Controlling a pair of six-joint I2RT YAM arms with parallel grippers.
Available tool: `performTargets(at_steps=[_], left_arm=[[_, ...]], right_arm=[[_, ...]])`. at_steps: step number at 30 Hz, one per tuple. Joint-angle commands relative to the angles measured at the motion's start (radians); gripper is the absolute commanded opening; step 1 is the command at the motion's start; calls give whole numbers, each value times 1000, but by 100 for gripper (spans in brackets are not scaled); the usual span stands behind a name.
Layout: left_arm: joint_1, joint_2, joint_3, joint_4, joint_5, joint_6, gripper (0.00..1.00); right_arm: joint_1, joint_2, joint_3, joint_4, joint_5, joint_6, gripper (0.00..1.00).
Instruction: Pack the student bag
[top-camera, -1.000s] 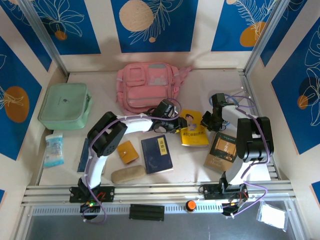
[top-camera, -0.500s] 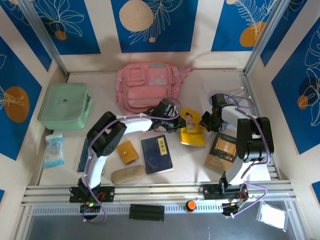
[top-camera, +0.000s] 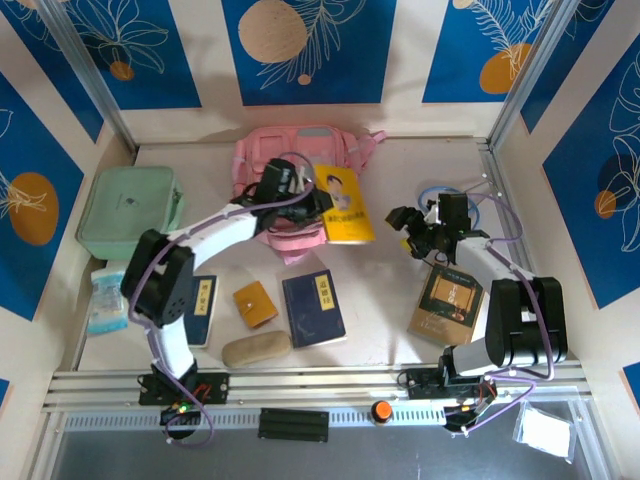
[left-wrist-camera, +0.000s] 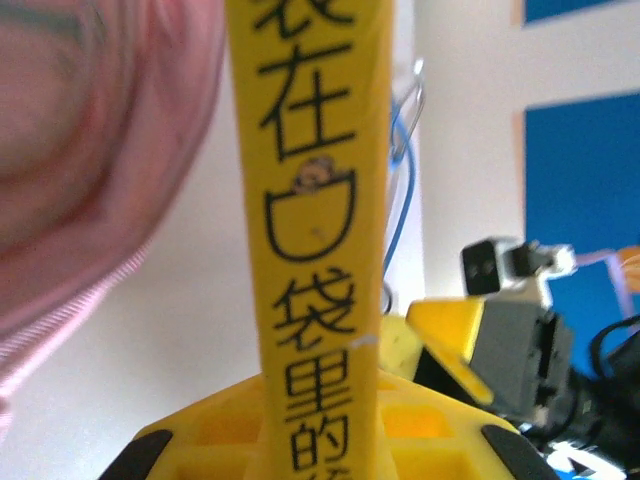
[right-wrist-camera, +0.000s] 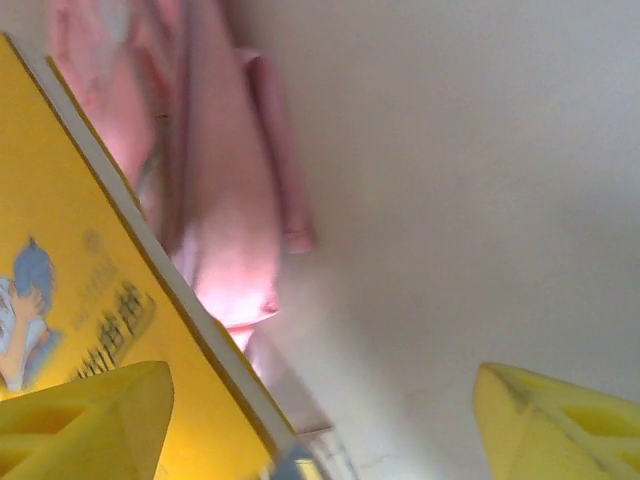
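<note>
The pink student bag (top-camera: 300, 150) lies at the back middle of the table. My left gripper (top-camera: 313, 205) is shut on a yellow book (top-camera: 345, 205) and holds it tilted over the bag's right side. In the left wrist view the book's spine (left-wrist-camera: 310, 200) stands upright between my jaws (left-wrist-camera: 320, 425), with the bag (left-wrist-camera: 80, 150) to its left. My right gripper (top-camera: 402, 222) hovers open just right of the book, apart from it. In the right wrist view its gripper (right-wrist-camera: 320, 420) has nothing between the wide-spread fingers, with the book (right-wrist-camera: 70, 300) at left and the bag (right-wrist-camera: 220, 200) above.
A mint green case (top-camera: 130, 212) sits at the left. A dark blue book (top-camera: 313, 308), an orange wallet (top-camera: 255, 304), a beige case (top-camera: 256, 349) and a brown book (top-camera: 446, 302) lie nearer the front. A tissue packet (top-camera: 107, 300) is at the left edge.
My left gripper has lifted the yellow book off the table and carried it back over the bag. My right gripper has opened and let go of the book.
</note>
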Motion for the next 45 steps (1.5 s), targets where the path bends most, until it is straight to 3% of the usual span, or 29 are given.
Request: performTargets(at_steps=[1, 8, 14, 20, 29, 32, 35, 38, 41, 45], left_arm=[[47, -106, -39, 97, -44, -39, 0], [94, -169, -96, 292, -122, -191, 0], [92, -168, -119, 417, -144, -297, 0], [91, -156, -153, 498, -159, -373, 0], [91, -156, -172, 514, -164, -392, 0], [92, -151, -180, 522, -162, -398, 0], [93, -148, -193, 529, -161, -401, 0], [106, -146, -216, 540, -145, -397, 9], [135, -155, -256, 523, -121, -364, 31], [173, -190, -303, 359, -109, -201, 55]], right_arm=[[49, -9, -21, 242, -165, 204, 86], [171, 0, 9, 472, -166, 411, 98], [245, 95, 63, 693, -151, 566, 98], [323, 168, 132, 741, -30, 642, 85], [348, 275, 185, 849, -26, 702, 63], [349, 285, 183, 861, -22, 693, 52], [344, 276, 188, 830, -21, 666, 34], [343, 253, 180, 799, 2, 614, 13], [335, 209, 185, 689, 23, 525, 1], [307, 127, 181, 512, 59, 371, 0]])
